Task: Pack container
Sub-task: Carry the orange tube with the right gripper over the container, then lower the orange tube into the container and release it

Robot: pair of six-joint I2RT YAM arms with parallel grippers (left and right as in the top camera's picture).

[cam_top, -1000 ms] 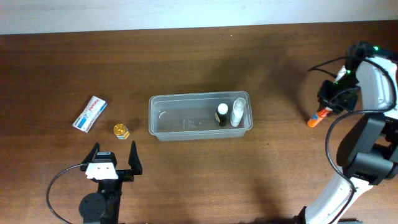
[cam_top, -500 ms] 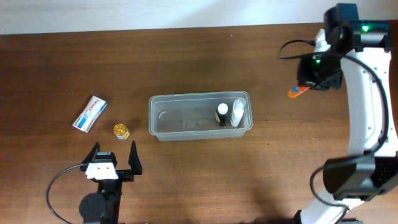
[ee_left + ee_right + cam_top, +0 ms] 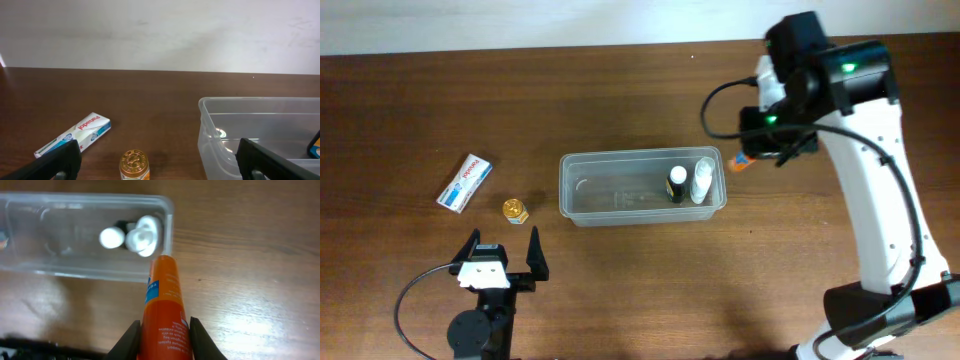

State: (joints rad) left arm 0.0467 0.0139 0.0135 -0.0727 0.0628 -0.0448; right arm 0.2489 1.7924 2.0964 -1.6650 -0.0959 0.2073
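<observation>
Overhead view: right pincer [image 3: 162,332] pinches an orange tube [image 3: 739,161] at the clear container [image 3: 620,157]'s right end; left pincer [image 3: 503,248] sits spread apart.

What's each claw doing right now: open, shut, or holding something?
Left gripper: open, holding nothing.
Right gripper: shut on the orange tube.
</observation>
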